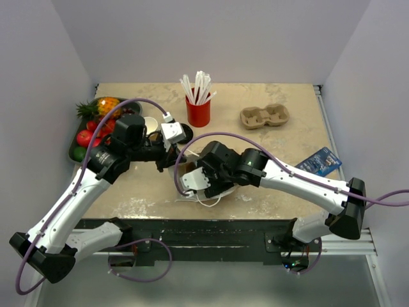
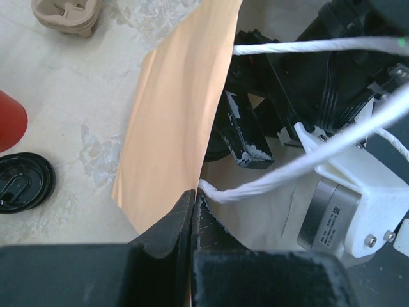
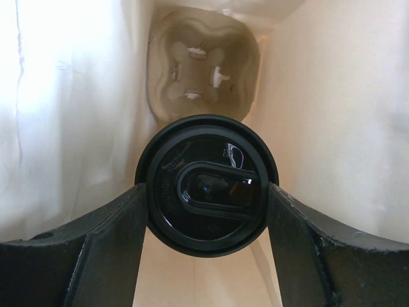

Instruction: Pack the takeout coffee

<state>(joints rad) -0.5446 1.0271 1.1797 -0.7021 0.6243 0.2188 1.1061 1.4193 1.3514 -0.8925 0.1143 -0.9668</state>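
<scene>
Right end effector, spread wide, clasps takeout coffee inside bag.

Bright even light, soft shadows, paper bag wall glowing overexposed, near jaws dark and blurred

Pale grey walls, mottled beige tabletop
</scene>
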